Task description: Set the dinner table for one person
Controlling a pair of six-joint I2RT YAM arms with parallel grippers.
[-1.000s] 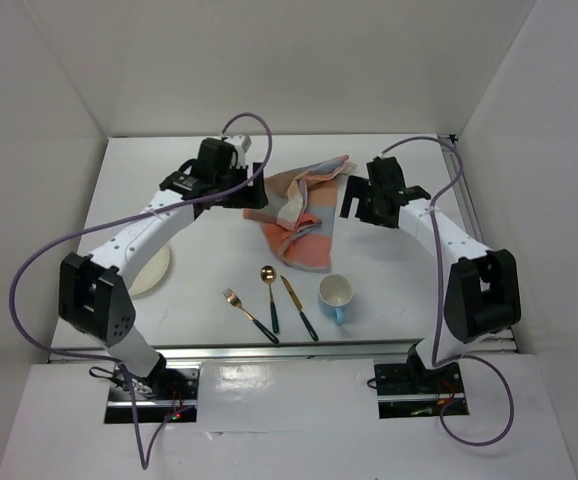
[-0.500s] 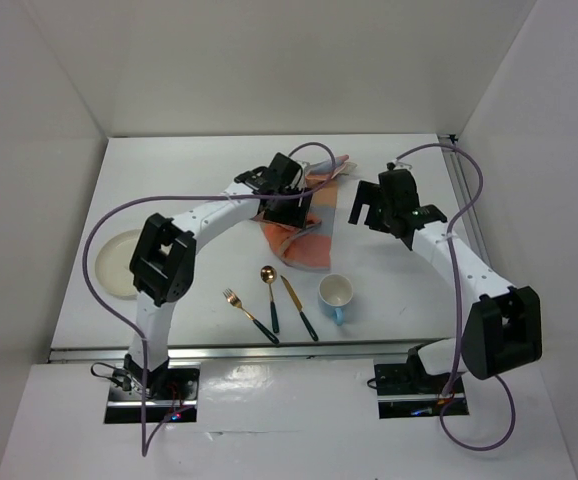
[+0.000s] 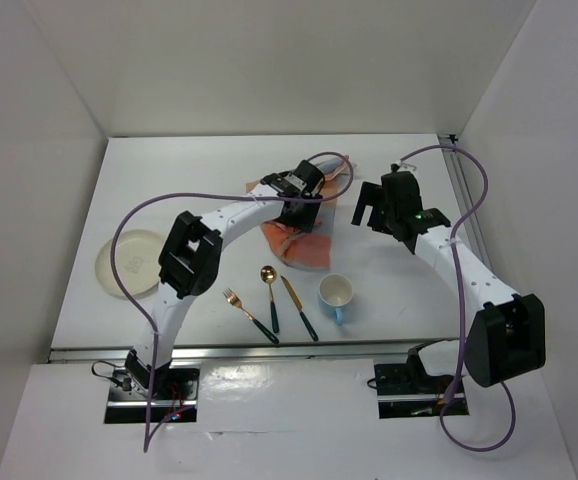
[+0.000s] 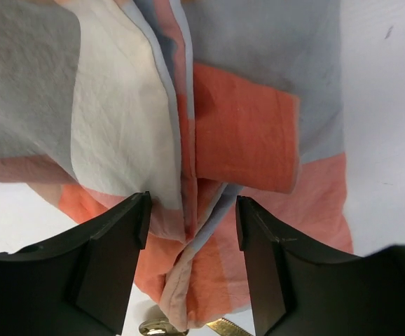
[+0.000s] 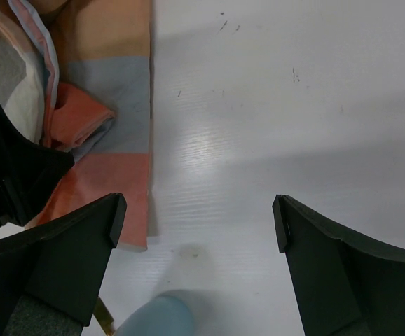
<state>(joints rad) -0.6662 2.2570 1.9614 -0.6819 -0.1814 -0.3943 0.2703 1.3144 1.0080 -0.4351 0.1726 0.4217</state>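
The dinner table point(image 3: 169, 180) is the big white top between the white walls, with a metal rail along the edge near the arm bases. A crumpled cloth point(image 3: 307, 247) with orange, blue and cream squares lies in the middle of it. The left gripper point(image 4: 190, 210) hangs right over the cloth. Its jaws are partly apart, with a fold of cloth in the gap, not squeezed. The right gripper point(image 5: 199, 210) hangs over bare table just beside the cloth's edge, with its jaws very wide and holding nothing. Near the front lie a fork point(image 3: 249, 314), a spoon point(image 3: 270, 295), a knife point(image 3: 299, 308) and a blue cup point(image 3: 336, 296). A pale plate point(image 3: 119, 258) sits far left.
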